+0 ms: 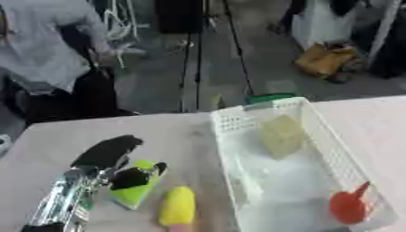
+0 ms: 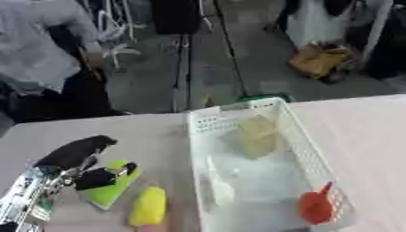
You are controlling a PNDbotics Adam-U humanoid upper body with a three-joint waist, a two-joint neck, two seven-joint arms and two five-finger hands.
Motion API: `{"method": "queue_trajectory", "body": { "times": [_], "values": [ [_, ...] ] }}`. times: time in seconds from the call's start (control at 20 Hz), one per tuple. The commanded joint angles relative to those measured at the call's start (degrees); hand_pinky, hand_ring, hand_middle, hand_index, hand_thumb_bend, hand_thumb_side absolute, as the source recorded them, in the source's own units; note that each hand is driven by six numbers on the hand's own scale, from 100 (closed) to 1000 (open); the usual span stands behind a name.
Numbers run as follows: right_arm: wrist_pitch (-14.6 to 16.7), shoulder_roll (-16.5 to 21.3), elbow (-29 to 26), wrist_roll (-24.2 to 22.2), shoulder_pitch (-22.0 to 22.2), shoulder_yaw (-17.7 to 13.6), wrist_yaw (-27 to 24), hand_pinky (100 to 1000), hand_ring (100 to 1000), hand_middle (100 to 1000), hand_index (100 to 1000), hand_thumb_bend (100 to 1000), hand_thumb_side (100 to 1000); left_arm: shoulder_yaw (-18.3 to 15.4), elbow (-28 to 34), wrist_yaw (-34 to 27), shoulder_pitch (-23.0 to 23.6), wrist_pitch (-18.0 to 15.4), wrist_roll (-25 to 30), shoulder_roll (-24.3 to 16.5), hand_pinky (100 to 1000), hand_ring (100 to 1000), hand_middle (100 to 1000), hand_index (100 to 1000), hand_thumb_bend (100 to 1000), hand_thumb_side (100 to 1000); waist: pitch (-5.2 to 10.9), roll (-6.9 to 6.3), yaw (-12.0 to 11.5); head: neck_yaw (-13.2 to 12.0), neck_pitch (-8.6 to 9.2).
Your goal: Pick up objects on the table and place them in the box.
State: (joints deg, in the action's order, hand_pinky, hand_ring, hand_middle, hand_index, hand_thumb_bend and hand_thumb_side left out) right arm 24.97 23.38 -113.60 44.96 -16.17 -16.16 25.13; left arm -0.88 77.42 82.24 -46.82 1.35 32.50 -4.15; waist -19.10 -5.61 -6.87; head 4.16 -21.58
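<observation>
The left hand [image 1: 119,161] has its thumb and fingers open above a lime-green block [image 1: 135,186] on the table [image 1: 47,140], at nine o'clock from the white box [image 1: 333,149]. The block's long axis runs from one o'clock to seven o'clock. A yellow piece [image 1: 177,206] lies just beside it, upright-lying toward twelve.

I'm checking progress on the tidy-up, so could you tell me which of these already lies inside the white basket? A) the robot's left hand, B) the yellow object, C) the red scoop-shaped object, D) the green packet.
C: the red scoop-shaped object lies in the near right corner of the white basket, while the yellow object and the green packet are on the table beside the left hand.
</observation>
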Motion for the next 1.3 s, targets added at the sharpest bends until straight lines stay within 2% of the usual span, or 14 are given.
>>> {"method": "queue_trajectory", "body": {
  "times": [0.05, 0.55, 0.8, 1.3],
  "values": [
    [0.8, 0.6, -1.0, 0.9, -0.5, -0.1, -0.5, 897, 861, 677, 752, 100, 1000, -0.2, 1.4, 0.3, -0.6, -0.1, -0.4, -1.4, 1000, 1000, 961, 1000, 577, 1000, 0.97, 0.40, 0.0, 0.2, 0.34],
    [0.9, 0.8, -1.0, 0.9, -0.6, 0.0, -0.5, 897, 861, 677, 751, 100, 1000, -0.2, 1.3, 0.4, -0.6, -0.5, -0.4, -1.6, 1000, 1000, 965, 1000, 585, 1000, 0.95, 0.33, 0.1, 0.1, 0.17],
    [0.9, 0.7, -1.0, 0.8, -0.7, 0.0, -0.5, 897, 861, 675, 750, 100, 1000, 0.5, -0.2, 1.7, -0.3, -1.9, -1.6, -1.7, 1000, 1000, 989, 1000, 657, 1000, 0.85, 0.31, 0.2, 0.2, 0.19],
    [0.9, 0.6, -1.0, 0.7, -0.7, 0.0, -0.5, 897, 860, 671, 749, 100, 1000, 0.7, -2.1, 7.5, -0.3, -3.8, -4.6, -1.9, 1000, 1000, 996, 1000, 735, 1000, 0.74, 0.35, 0.5, 0.0, 0.17]
  ]
}}
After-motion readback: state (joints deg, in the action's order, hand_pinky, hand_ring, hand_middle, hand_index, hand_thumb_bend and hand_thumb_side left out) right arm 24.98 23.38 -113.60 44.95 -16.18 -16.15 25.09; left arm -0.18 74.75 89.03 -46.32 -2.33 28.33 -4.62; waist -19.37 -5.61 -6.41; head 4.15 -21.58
